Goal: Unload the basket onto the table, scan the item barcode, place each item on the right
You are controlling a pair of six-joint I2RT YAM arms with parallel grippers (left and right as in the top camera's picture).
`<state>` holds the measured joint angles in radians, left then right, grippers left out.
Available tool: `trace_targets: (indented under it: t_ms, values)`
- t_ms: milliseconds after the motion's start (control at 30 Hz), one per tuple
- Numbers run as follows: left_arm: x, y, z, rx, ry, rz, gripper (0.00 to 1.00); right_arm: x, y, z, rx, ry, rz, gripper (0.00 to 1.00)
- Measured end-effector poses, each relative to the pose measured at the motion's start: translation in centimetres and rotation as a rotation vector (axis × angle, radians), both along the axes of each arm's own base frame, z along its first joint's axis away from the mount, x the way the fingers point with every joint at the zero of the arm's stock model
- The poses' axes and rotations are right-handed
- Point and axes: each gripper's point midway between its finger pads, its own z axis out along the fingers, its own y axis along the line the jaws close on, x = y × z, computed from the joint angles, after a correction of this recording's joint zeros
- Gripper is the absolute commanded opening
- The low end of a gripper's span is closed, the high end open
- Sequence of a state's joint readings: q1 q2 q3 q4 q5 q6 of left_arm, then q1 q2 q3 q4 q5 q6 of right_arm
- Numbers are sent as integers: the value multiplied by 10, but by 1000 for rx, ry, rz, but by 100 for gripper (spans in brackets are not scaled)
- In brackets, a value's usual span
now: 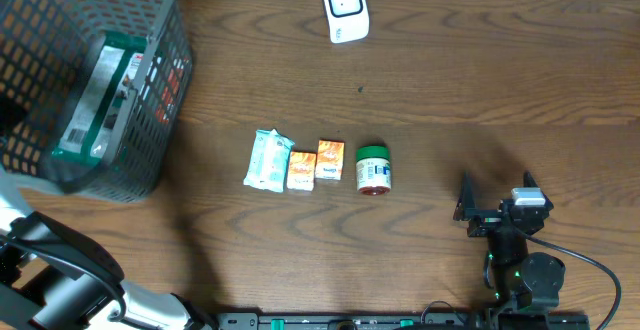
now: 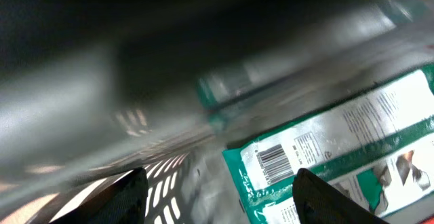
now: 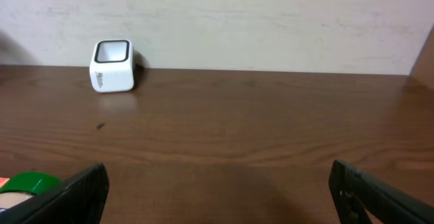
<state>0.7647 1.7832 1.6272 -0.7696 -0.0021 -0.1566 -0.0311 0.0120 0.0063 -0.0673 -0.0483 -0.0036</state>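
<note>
**Packet lies in the basket, both grippers spread**

Overhead: the right gripper (image 1: 495,202) stands with its jaws wide apart, gripping nothing, above a dark wood-grain table (image 1: 450,90). Ahead of it and to its left lies a row: a green-lidded jar (image 1: 373,168) with a blue-and-white label too small to read, two orange cartons (image 1: 316,164), and a pale packet (image 1: 268,160). Well ahead stands the white scanner (image 1: 345,8). Far to its left, a grey mesh basket (image 1: 150,120) holds a green-and-white packet (image 1: 95,95).

Left wrist: the left gripper (image 2: 218,183) is inside the basket, fingers (image 2: 129,200) spread, pinching nothing. Just ahead lies the green-and-white packet, its barcode (image 2: 274,163) facing up; the other print is blurred.

Right wrist: the scanner sits ahead-left against an off-white wall (image 3: 271,20), its side marking unreadable.
</note>
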Motion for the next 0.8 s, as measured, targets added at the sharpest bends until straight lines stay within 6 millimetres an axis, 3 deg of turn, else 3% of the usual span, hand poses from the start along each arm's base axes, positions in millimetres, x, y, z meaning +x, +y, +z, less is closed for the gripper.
trace_targets:
  t_ms: [267, 367, 500, 600, 667, 800]
  values:
    - [-39, 23, -3, -67, -21, 217, 69, 0, 0, 0, 0, 0, 0, 99]
    - [-40, 25, -1, -86, -52, 232, 69, 0, 0, 0, 0, 0, -1, 99]
    - [-26, 21, 8, -111, -135, 209, 70, 0, 0, 0, 0, 0, 0, 99]
    - [-12, 17, 27, -91, -211, 169, 70, 0, 0, 0, 0, 0, 0, 99]
    - [1, 7, 52, -53, -278, 121, 70, 0, 0, 0, 0, 0, 0, 99]
    - [26, -32, 102, 20, -378, -31, 70, 0, 0, 0, 0, 0, 0, 99]
